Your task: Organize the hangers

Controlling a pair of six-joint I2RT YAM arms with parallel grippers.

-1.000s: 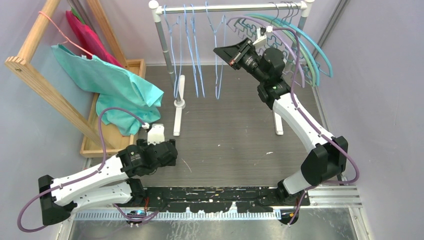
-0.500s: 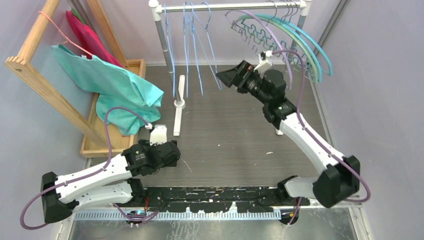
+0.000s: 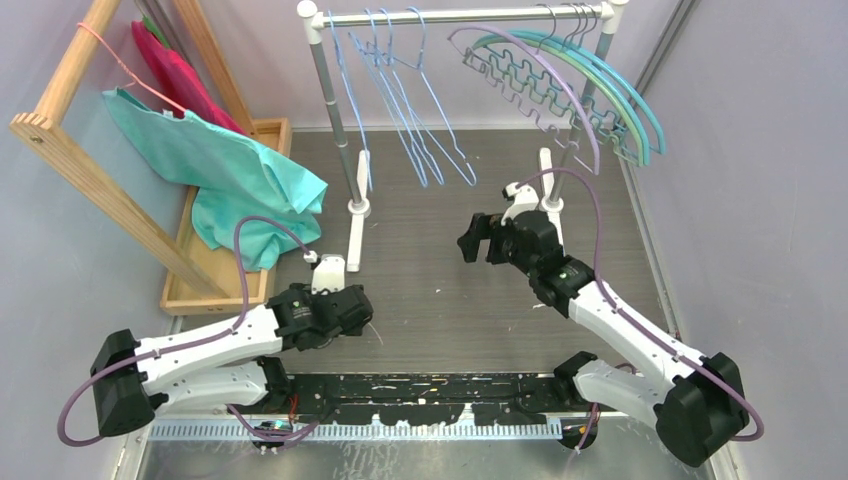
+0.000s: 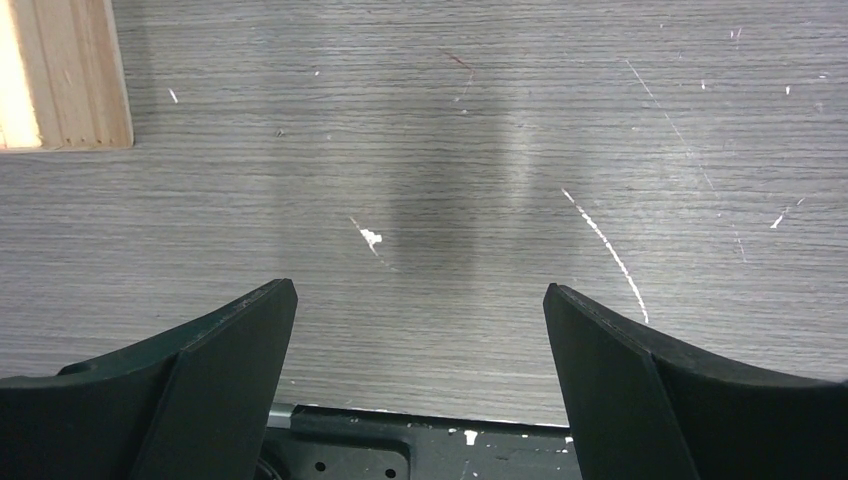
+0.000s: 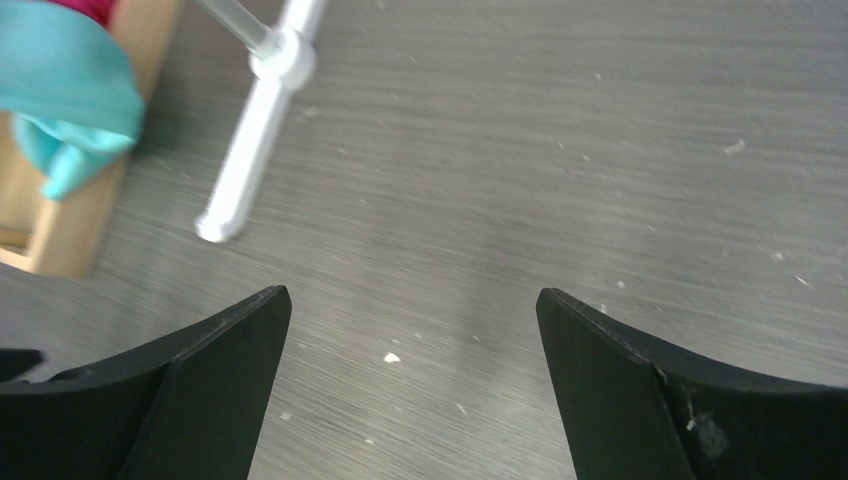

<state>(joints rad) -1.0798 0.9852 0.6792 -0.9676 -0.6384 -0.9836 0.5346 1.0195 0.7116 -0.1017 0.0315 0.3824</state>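
Several light-blue wire hangers (image 3: 405, 105) hang on the left half of the white rack's rail (image 3: 450, 16), slanted to the right. Arched teal, green and purple hangers (image 3: 565, 80) with zigzag notched bars hang bunched at the rail's right end. My right gripper (image 3: 472, 236) is low over the table in front of the rack, open and empty; the right wrist view shows its jaws (image 5: 413, 292) wide apart over bare tabletop. My left gripper (image 3: 347, 316) rests near the table's front edge, also open with nothing between its fingers (image 4: 240, 340).
A wooden frame (image 3: 70, 100) leans at the left, carrying a thin pink hanger (image 3: 125, 68) with a teal garment (image 3: 230, 170). Below it lies a wooden tray (image 3: 215, 270) with teal cloth (image 3: 175, 70). The rack's white feet (image 3: 356, 215) stand on the table.
My right gripper opened, let go at the blue wire hangers and dropped from the rail to low over the table. The blue wire hangers swung rightward. My left arm shifted slightly right.
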